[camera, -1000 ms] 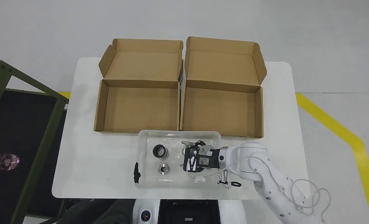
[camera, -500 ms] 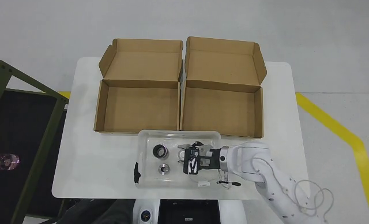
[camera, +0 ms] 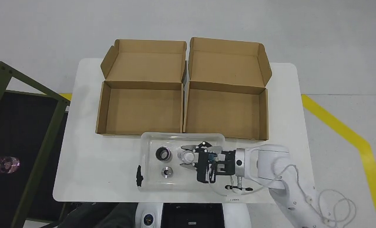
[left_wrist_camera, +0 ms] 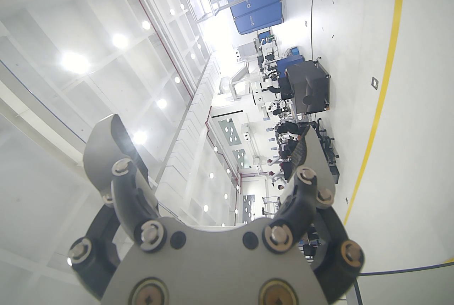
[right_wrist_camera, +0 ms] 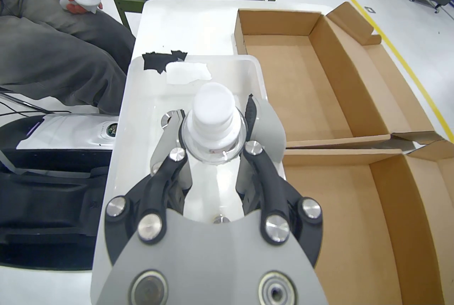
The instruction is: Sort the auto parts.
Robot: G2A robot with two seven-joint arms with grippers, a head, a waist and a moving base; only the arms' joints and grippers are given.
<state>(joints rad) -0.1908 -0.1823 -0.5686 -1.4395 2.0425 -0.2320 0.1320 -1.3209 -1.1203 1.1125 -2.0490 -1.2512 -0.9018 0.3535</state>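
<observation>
A clear plastic tray (camera: 147, 140) stands at the table's front edge. In it lie a dark ring-shaped part (camera: 162, 153) and a small metal part (camera: 167, 172). My right gripper (camera: 194, 160) is over the tray's right half, shut on a white stepped plastic part (camera: 187, 156) with a clear collar. In the right wrist view this white part (right_wrist_camera: 212, 104) sits upright between the fingers of the right gripper (right_wrist_camera: 213, 129), above the tray (right_wrist_camera: 122, 129). My left gripper (left_wrist_camera: 205, 134) points roughly level, out across the room, open and holding nothing.
Two open cardboard boxes stand side by side behind the tray, the left box (camera: 141, 110) and the right box (camera: 226, 113), lids folded back. Black tape (camera: 138, 175) marks the tray's left end. A green cart (camera: 23, 140) stands left of the table.
My right gripper has drawn back a little to the right with the white part, which now shows between its fingers above the tray.
</observation>
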